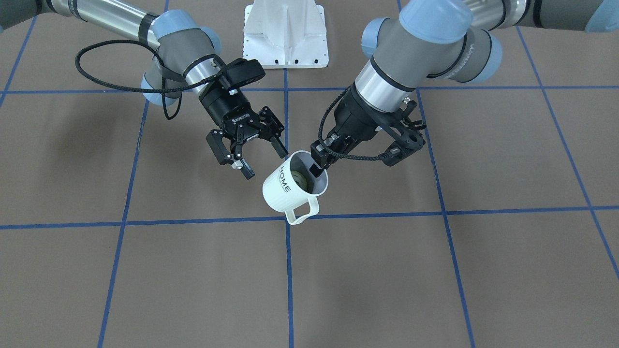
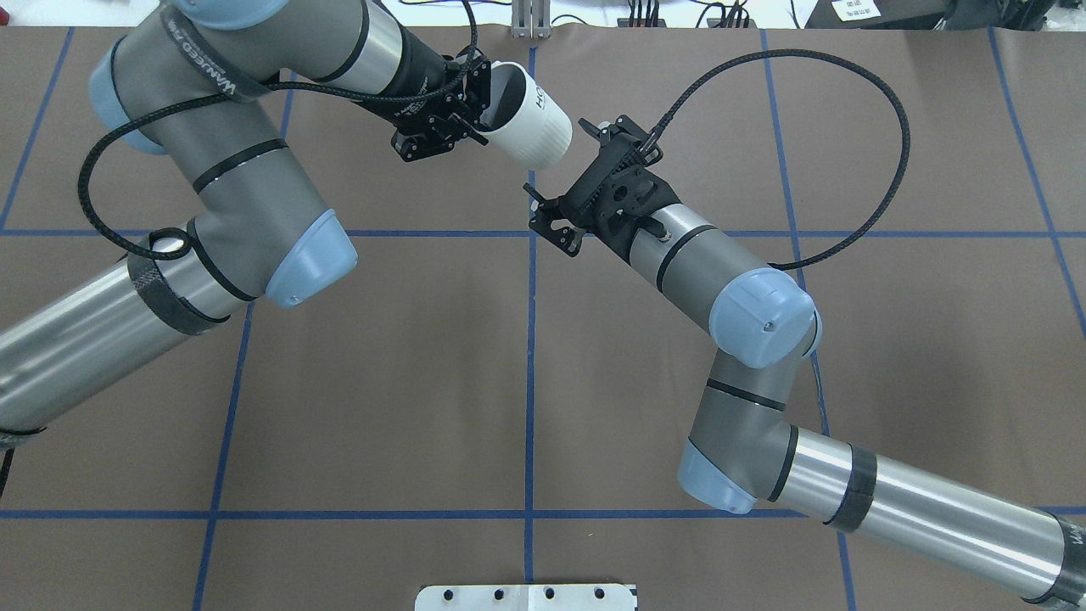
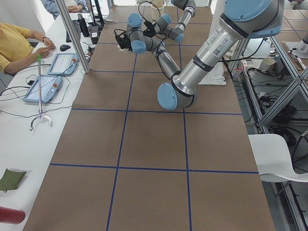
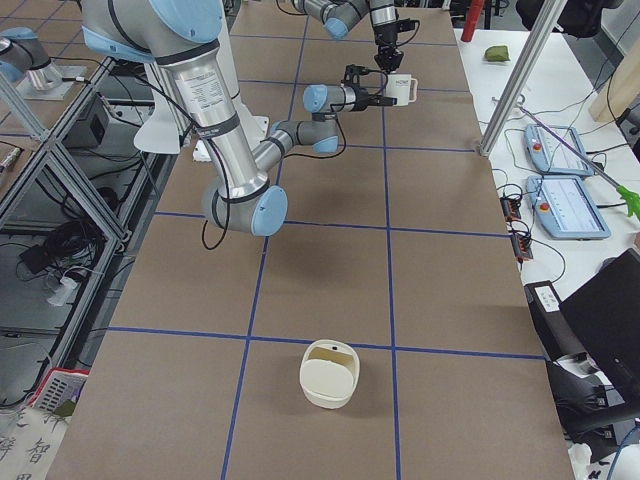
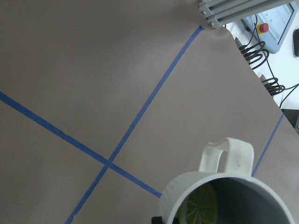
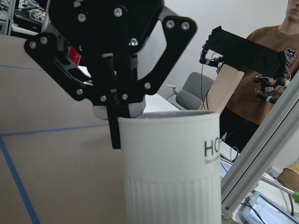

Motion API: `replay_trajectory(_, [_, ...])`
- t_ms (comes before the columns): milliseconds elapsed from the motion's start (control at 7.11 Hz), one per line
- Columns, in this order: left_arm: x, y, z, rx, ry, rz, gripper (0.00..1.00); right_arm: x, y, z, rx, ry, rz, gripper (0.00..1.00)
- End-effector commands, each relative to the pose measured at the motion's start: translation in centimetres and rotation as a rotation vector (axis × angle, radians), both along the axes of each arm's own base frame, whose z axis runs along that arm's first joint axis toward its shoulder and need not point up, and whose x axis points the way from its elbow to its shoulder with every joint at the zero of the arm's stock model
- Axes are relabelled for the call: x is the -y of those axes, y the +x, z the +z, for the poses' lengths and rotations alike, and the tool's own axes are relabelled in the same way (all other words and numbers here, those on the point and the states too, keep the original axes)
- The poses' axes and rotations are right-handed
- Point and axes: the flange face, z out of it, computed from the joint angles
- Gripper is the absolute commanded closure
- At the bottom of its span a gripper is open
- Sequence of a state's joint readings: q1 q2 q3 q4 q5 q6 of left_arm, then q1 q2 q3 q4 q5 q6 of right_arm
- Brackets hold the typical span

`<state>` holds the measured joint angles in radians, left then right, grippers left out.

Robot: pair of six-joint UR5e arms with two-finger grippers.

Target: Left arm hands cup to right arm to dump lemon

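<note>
- Table (image 1: 435,270): brown top with a blue tape grid.
- Left arm (image 1: 435,43): reaches to the table's middle line, far from the robot's base.
- Right arm (image 1: 179,53): reaches toward the same spot from the other side.
- Left gripper (image 1: 317,162): clamped on the cup's rim, one finger inside and one outside.
- Right gripper (image 1: 263,159): jaws apart, just beside the cup and not touching it.
- Cup (image 1: 285,191): white, ribbed, lettered "HOME". It is held off the table and tilted, at the middle line on the far side. Its handle points away from the robot.
- Lemon (image 1: 303,179): yellow-green, inside the cup.
</note>
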<state>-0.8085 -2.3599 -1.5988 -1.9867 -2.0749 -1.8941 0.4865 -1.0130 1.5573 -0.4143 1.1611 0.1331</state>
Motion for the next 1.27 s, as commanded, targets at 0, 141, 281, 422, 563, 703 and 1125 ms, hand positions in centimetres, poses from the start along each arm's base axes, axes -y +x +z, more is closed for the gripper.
replay_trajectory(0, [-0.9,1.0,-0.3,-0.001,0.003,0.015,1.0,0.2,0.3,-0.1,0.001,-0.001,0.038,0.01])
replay_trajectory(141, [-1.0,1.0,-0.3,-0.002,0.004,0.016,1.0,0.2,0.3,-0.1,0.001,-0.001,0.038,0.01])
replay_trajectory(281, [-1.2,1.2,-0.8,-0.008,0.01,0.021,1.0,0.2,0.3,-0.1,0.001,-0.001,0.04,0.01])
replay_trajectory(422, [-1.4,1.5,-1.3,-0.012,0.014,0.025,1.0,0.2,0.3,0.0,-0.004,0.001,0.04,0.01])
replay_trajectory(563, [-1.5,1.5,-1.8,-0.017,0.018,0.028,1.0,0.2,0.3,0.0,-0.014,0.008,0.042,0.01])
replay_trajectory(703, [-1.8,1.8,-1.9,-0.019,0.02,0.034,1.0,0.2,0.3,0.0,-0.014,0.008,0.042,0.01])
replay_trajectory(1125, [-1.8,1.8,-2.3,-0.019,0.02,0.034,1.0,0.2,0.3,0.1,-0.015,0.008,0.042,0.01])
